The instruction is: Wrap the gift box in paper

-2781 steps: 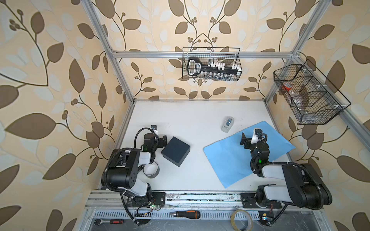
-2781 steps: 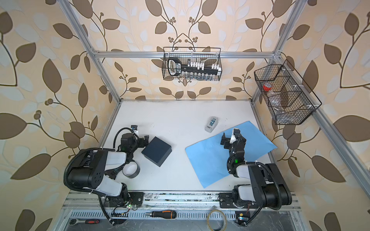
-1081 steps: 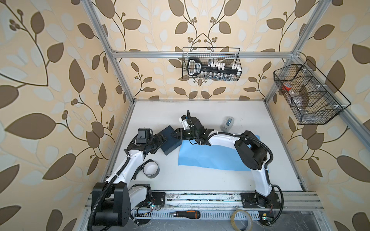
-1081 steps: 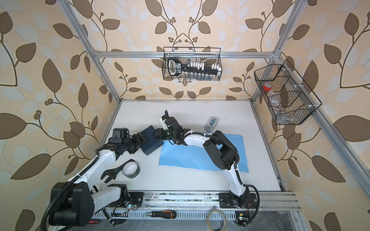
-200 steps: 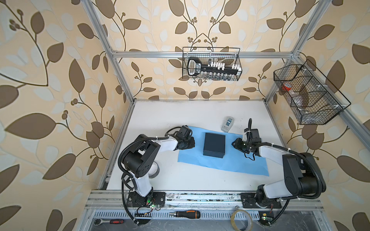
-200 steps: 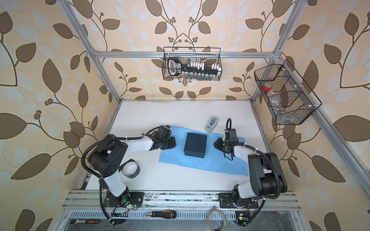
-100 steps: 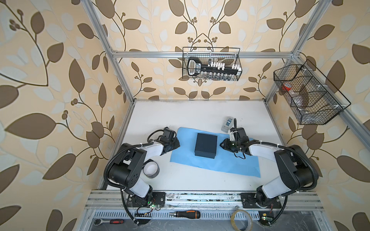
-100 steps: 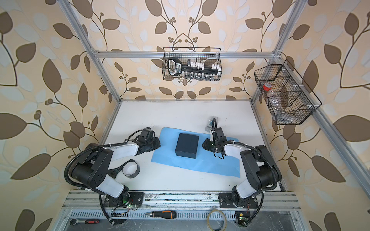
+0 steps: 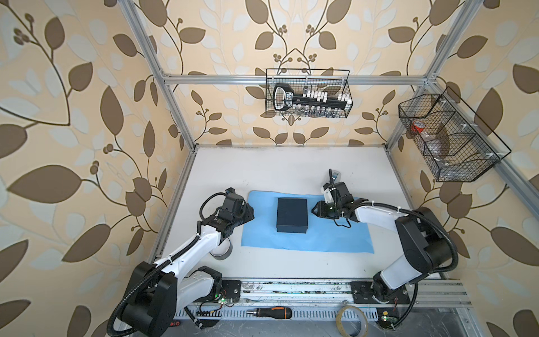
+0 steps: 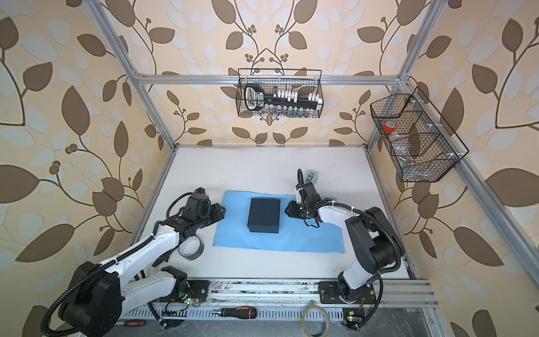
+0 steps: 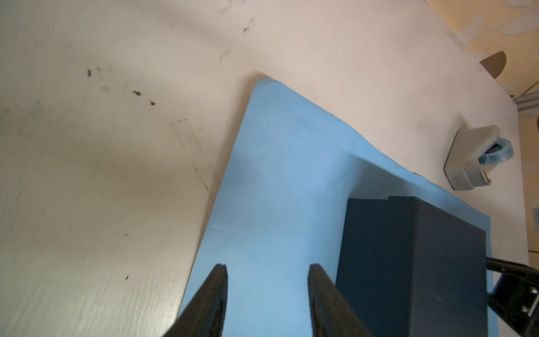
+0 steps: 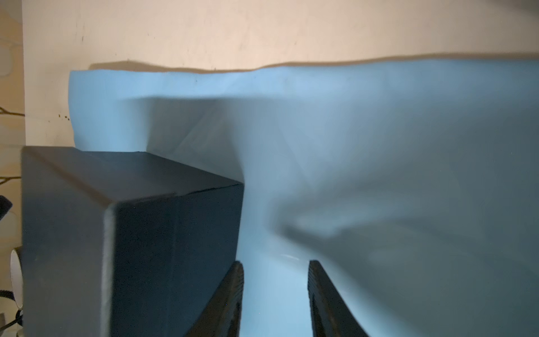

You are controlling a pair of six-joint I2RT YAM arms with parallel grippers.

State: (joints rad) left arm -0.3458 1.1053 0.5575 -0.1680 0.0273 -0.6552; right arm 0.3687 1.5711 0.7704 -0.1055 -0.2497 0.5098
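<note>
The gift box (image 9: 291, 215) sits on the paper (image 9: 326, 240). The left gripper (image 11: 267, 267) and right gripper (image 12: 275, 263) are both spread apart, one each side.

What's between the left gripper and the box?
Only bare paper: in a top view, the left gripper and the box are apart, with nothing else on that strip.

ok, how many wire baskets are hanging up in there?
2. The back basket hangs from the rear rail; the side basket hangs on the right wall. None seems hidden.
</note>
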